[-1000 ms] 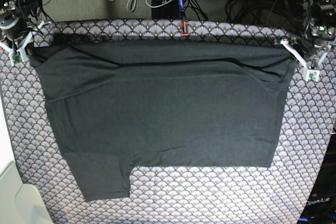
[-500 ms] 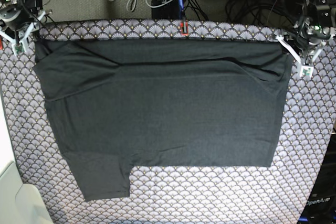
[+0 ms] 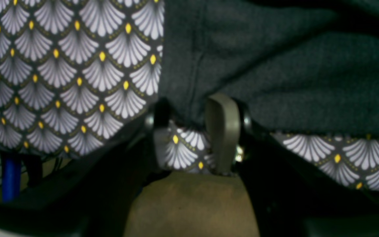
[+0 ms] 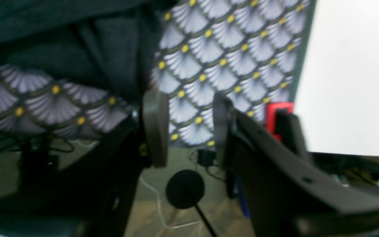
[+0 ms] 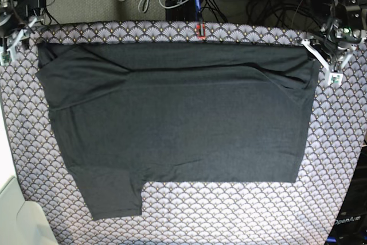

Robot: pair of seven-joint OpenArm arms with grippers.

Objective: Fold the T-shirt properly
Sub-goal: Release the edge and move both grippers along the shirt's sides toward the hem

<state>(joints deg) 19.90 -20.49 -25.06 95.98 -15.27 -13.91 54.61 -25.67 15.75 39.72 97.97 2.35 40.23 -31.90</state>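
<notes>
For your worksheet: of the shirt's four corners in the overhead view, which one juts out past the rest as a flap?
The near-left corner of the T-shirt: a sleeve-like flap hangs below the otherwise straight near edge, lying on the patterned cloth. The other three corners end squarely.

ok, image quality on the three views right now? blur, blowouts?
Base view: sharp, even light, T-shirt clearly outlined on the patterned cloth. Left wrist view: soft focus, foreground dark. Right wrist view: blurriest, with a blown-out white area at right.
</notes>
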